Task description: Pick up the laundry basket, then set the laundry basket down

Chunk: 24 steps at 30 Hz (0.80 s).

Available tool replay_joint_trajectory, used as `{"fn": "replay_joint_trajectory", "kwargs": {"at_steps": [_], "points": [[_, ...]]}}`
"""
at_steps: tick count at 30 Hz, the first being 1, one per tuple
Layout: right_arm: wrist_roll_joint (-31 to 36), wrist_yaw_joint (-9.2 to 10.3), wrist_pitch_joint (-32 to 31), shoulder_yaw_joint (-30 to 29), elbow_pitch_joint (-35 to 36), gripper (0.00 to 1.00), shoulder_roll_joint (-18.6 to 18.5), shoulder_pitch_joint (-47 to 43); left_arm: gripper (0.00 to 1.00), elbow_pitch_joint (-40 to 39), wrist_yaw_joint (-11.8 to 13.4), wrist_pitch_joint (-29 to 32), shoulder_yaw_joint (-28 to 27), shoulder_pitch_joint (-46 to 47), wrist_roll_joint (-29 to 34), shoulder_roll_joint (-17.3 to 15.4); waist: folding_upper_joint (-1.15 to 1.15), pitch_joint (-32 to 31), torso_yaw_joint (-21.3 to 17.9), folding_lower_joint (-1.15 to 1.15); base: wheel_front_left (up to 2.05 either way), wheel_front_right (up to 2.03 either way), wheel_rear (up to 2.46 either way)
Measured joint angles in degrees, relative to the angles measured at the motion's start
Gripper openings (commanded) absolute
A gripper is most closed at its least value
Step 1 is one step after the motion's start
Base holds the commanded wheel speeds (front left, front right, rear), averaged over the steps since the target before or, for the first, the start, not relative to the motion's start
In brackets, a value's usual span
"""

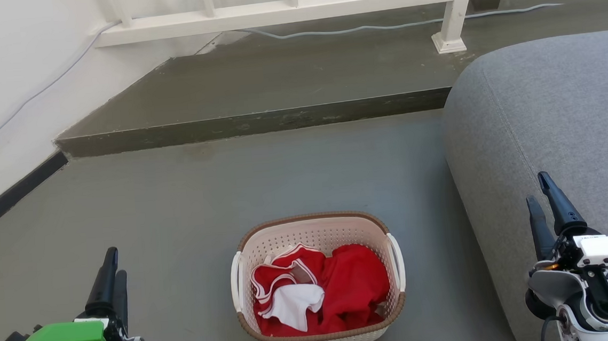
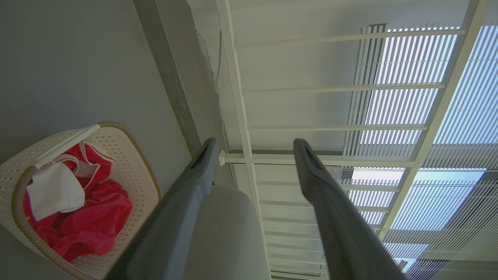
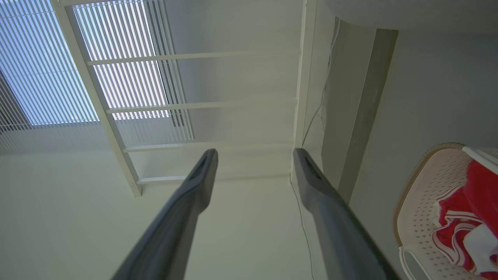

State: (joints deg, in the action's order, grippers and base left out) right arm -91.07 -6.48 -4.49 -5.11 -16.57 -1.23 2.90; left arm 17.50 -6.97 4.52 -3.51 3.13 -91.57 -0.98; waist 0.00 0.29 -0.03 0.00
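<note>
Clothes (image 1: 355, 287) hide the bottom of the laundry basket (image 1: 314, 235). The right wrist view's edge cuts most of it off; the grey sofa (image 1: 547, 121) runs past the head view's edge.

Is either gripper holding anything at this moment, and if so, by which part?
Nothing is held. The left gripper and right gripper are both open and empty; the laundry basket sits untouched on the floor between them.

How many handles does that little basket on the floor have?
2. The left handle sits on the laundry basket's left side, the right handle on its right side. None seems hidden.
</note>
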Motion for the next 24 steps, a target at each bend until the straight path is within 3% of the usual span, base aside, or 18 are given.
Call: {"fn": "replay_joint_trajectory", "kwargs": {"at_steps": [7, 24], "points": [[1.4, 0.0, 1.3, 1.3, 1.1, 1.0, -0.2, 0.0, 1.0, -1.2, 0.0, -1.3, 0.6, 0.0, 1.3, 0.0, 0.0, 0.1, 0.0, 0.0, 0.0, 0.0, 0.0], [9.5, -0.02, 5.6, 7.1, 3.5, 1.0, -2.2, 0.2, 1.0, -3.2, 0.0, -5.7, 5.9, 0.1, 12.0, -2.4, 0.0, 0.2, -0.1, 0.0, 0.0, 0.0, 0.0]]}}
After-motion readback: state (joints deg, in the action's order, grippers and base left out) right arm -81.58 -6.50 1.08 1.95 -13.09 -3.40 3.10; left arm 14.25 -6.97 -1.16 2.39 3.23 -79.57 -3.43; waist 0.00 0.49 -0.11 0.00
